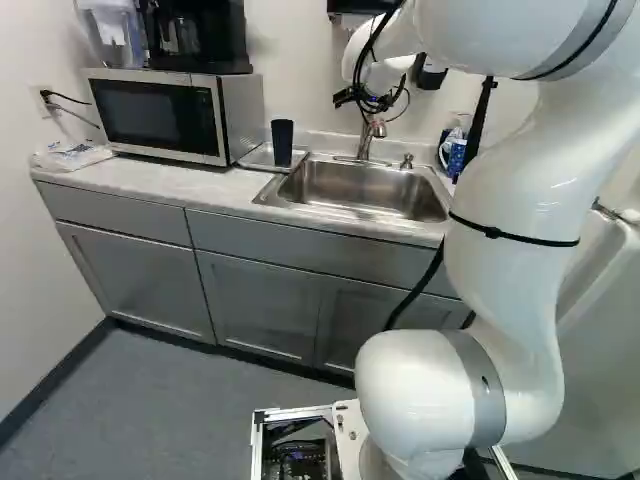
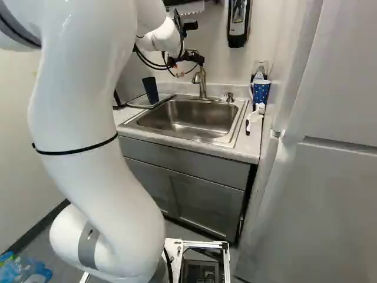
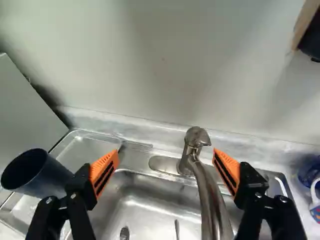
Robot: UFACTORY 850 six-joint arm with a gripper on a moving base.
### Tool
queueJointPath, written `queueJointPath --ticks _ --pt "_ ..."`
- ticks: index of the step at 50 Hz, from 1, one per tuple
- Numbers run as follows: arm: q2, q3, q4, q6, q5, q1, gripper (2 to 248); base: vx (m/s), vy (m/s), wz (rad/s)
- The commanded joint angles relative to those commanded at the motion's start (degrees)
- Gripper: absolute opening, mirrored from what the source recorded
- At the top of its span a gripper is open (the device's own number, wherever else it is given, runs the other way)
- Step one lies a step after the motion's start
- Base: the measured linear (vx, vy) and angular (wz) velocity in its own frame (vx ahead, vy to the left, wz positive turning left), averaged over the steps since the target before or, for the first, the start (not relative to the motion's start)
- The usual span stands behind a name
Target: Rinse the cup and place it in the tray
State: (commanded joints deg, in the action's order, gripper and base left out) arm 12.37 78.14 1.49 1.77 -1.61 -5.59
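Left base view: a white plastic bag (image 1: 72, 155) lies at the left end of the pale counter (image 1: 215, 187), next to a silver microwave with a black door (image 1: 155, 118), and a black coffee maker (image 1: 203, 38) sits on top. Right of the microwave, in the upper middle, the tall dark cup (image 1: 282, 143) stands upright, mouth up, on a shallow silver tray (image 1: 262, 160) beside the stainless steel sink (image 1: 367, 190). The curved metal faucet (image 1: 367, 132) rises behind the basin, and the white arm (image 1: 510, 210) fills the right side.

Right base view: the arm fills the left side, and the black gripper with orange pads (image 2: 193, 59) hangs near the faucet at the upper middle. A blue mug with white dots (image 2: 260, 92) stands right of the sink, near a white brush (image 2: 254, 115); a white refrigerator (image 2: 318, 177) takes up the right side.

Wrist view: the cup stands on the tray, outside the gap between the fingers, near one of them. The two fingers are wide apart and clamp nothing; the faucet shows between them, with the sink below.
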Motion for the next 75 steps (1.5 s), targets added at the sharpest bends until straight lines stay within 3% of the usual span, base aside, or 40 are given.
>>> queueJointPath --ticks 32,62,75 --pt "-5.58 -6.08 0.0 0.0 -2.18 -3.93 247 0.0 0.0 0.0" --pt "-13.97 -14.69 0.0 0.0 -2.2 -6.16 247 0.0 0.0 0.0" --pt "-17.67 -18.28 0.0 0.0 -4.29 -6.61 247 0.0 0.0 0.0"
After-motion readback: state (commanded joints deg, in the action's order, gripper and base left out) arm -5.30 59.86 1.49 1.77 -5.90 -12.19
